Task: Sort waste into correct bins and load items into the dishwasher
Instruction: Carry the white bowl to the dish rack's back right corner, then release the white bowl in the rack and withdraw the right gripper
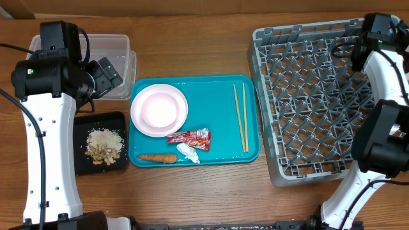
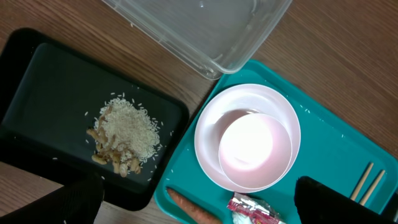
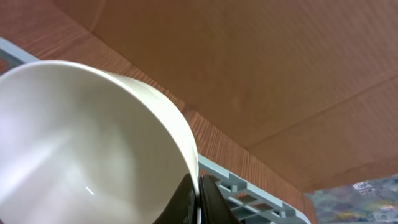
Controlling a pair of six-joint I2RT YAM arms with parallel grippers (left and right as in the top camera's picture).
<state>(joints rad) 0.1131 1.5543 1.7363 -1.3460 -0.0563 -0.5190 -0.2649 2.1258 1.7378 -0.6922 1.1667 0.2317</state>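
Small white round cup [image 3: 87, 143]: rim pinched in the clenched right hand [image 3: 199, 198], above the far edge of the large grey pegged plastic dish rack [image 1: 300, 128]. The loading step appears in hand. The next move calls for lowering the cup between pegs, then letting go. Left hand [image 1: 108, 73] released, empty.

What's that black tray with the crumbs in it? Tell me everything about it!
The black tray is shallow and rectangular with rounded corners, and looks like plastic. It lies flat on the wooden table, beside the clear tub and the teal tray. A small heap of white rice and beige food scraps sits inside; the rest is bare.
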